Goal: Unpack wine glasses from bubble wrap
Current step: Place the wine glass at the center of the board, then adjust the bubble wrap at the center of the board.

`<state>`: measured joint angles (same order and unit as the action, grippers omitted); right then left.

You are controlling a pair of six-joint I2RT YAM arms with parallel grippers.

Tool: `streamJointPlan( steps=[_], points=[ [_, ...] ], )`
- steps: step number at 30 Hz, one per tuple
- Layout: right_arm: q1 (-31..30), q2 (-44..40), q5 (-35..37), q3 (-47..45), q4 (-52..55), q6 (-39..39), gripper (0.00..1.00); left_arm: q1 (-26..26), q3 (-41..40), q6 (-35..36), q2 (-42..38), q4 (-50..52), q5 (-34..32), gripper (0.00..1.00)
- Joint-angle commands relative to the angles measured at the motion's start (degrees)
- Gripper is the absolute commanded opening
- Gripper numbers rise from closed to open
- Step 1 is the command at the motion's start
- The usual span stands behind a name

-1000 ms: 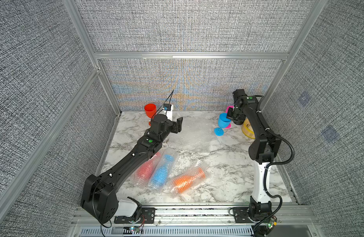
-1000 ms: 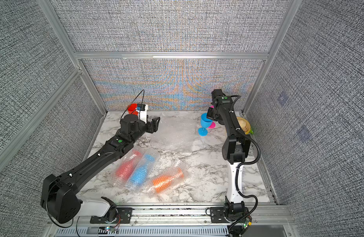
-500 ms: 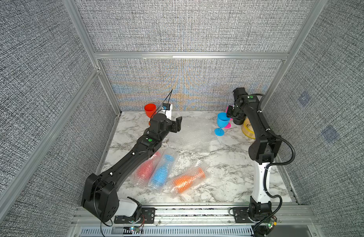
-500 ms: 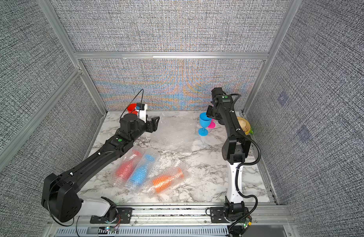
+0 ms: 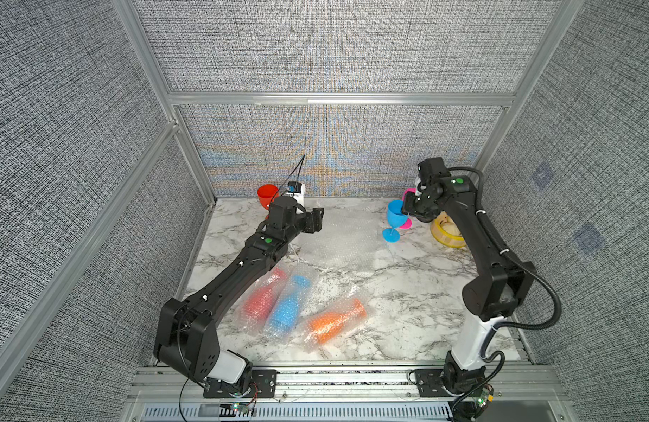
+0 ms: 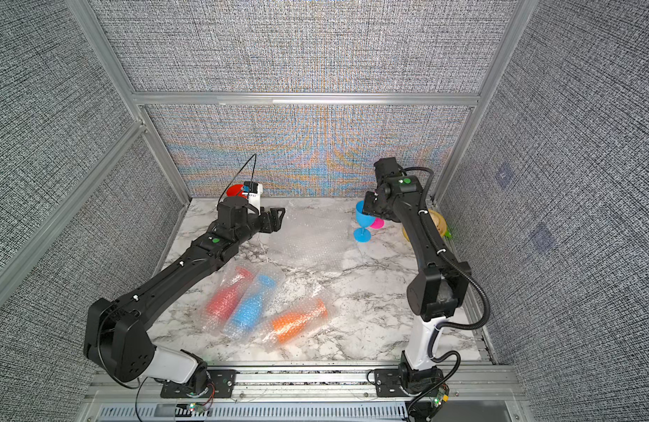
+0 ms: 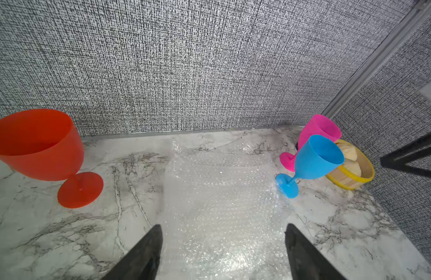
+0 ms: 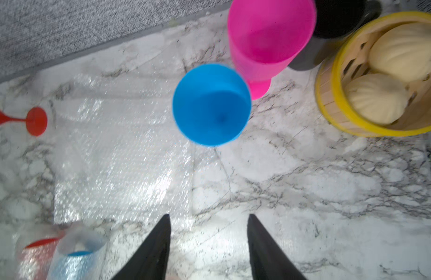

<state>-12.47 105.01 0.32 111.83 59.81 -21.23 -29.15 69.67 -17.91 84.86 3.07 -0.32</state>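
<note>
The left gripper [image 7: 223, 225] is held wide open and empty over a flat bubble wrap sheet [image 5: 337, 234] spread at the far centre. The right gripper [image 8: 208, 215] is seen with its jaws parted and nothing between them, above the upright blue goblet [image 5: 394, 215]. That goblet is set at the far right, just beside the pink goblet [image 7: 316, 128]. A red goblet [image 7: 39, 145] is stood at the far left. A wrapped red goblet [image 5: 260, 301], a wrapped blue goblet [image 5: 288, 310] and a wrapped orange goblet [image 5: 334, 321] are laid near the front, left of centre.
</note>
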Motion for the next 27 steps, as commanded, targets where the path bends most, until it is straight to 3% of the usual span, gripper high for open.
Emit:
streamJointPlan(
  steps=[1, 4, 9, 12, 15, 19, 23, 26, 27],
  points=[
    [-3.43, -5.53, -4.96, -8.46, -6.21, 2.00, 0.53, -2.11, 3.13, 2.57, 1.56, 7.36, -0.02, 0.79],
    [-7.12, -12.38, -12.40, -18.56, -12.32, 5.67, 0.53, -2.32, 3.94, 1.51, 1.96, 11.60, 5.42, 0.79],
    [-14.22, -22.47, -22.98, -34.41, -27.03, 12.89, 0.56, -2.19, -1.29, -0.25, -2.57, 14.41, 2.11, 0.80],
    [-21.53, -27.65, -29.38, -41.95, -34.31, 28.72, 0.59, -1.64, -2.24, -0.64, -4.91, 16.94, -3.10, 0.80],
    [-30.22, -31.10, -28.75, -48.32, -36.33, 48.72, 0.65, -1.35, -3.52, -0.02, -6.78, 17.72, -10.64, 0.80],
    [-39.29, -26.76, -28.02, -46.13, -25.24, 67.13, 0.69, -1.00, -6.24, 0.69, -9.09, 15.05, -13.40, 0.80],
    [-45.84, -19.57, -23.25, -43.14, -19.30, 73.52, 0.72, -1.08, -6.43, -0.11, -9.68, 14.87, -12.61, 0.80],
    [-48.34, -16.53, -22.67, -42.44, -18.66, 73.84, 0.76, -1.00, -6.73, -0.44, -10.52, 14.61, -12.79, 0.81],
    [-48.67, -15.87, -22.60, -42.48, -19.19, 73.45, 0.81, -1.00, -6.89, -0.40, -10.84, 14.44, -12.82, 0.81]
  ],
)
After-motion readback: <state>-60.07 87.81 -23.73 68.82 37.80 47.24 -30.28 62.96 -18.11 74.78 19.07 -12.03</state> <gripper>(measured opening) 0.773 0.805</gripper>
